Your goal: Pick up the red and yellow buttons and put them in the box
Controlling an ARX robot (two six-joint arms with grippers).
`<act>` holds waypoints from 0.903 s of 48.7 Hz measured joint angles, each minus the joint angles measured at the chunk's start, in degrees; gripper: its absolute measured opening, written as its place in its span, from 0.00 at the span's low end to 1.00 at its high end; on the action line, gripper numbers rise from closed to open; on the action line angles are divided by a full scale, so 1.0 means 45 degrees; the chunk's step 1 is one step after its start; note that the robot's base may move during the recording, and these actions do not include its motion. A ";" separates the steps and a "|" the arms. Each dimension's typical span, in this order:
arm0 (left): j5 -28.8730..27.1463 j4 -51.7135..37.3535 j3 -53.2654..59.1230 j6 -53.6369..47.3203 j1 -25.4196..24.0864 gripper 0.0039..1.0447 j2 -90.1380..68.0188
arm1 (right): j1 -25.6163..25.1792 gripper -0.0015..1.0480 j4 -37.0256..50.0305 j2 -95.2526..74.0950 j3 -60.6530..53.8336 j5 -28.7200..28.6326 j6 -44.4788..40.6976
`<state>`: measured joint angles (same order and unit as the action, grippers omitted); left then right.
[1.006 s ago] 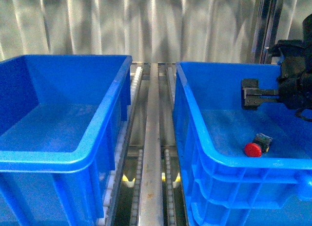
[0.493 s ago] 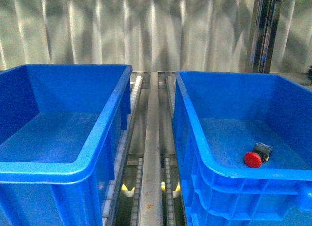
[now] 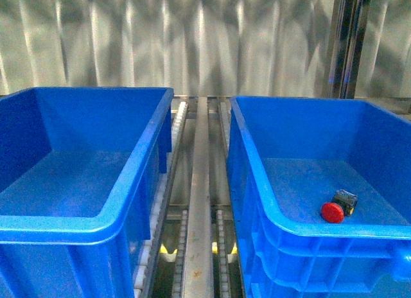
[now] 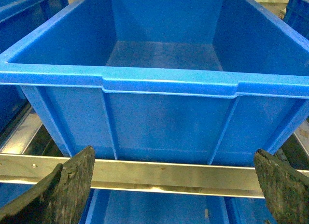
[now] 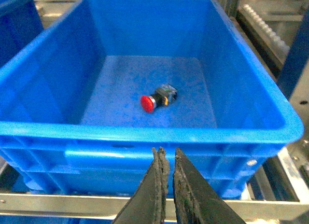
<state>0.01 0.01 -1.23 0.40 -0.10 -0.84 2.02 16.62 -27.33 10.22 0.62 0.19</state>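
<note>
A red button (image 3: 333, 212) lies on its side on the floor of the right blue box (image 3: 257, 176), cap toward the near wall; the right wrist view shows the same red button (image 5: 149, 103) in the box (image 5: 145, 132). No yellow button is in view. Neither arm shows in the front view. My right gripper (image 5: 168, 154) is shut and empty, outside the box in front of its near wall. My left gripper (image 4: 176, 168) is open, its fingers (image 4: 67, 185) wide apart before the outer wall of the left blue bin (image 4: 169, 84), which looks bare inside.
A metal rail (image 3: 199, 201) with roller tracks runs between the two bins. A steel bar (image 4: 164, 173) crosses under the left bin, another steel bar (image 5: 72, 204) under the right one. A corrugated grey wall (image 3: 192, 41) stands behind, with a vertical post (image 3: 347, 41) at the back right.
One second ago my right arm hung over the right box with its gripper above the red button; it has since drawn back out of the front view. The button has stayed put.
</note>
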 joint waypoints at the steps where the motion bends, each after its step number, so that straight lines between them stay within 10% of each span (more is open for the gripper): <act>1: -0.0005 0.0000 0.0000 0.0000 0.0000 0.93 0.0000 | -0.0199 0.07 0.0000 0.0126 -0.0151 -0.0053 0.0005; 44: -0.0005 0.0000 0.0000 0.0000 0.0000 0.93 0.0000 | -0.0427 0.06 -0.1302 0.3701 -0.1991 -0.0117 0.0005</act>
<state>-0.01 0.01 -1.23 0.40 -0.10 -0.84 0.10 10.76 -10.68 1.26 0.10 0.21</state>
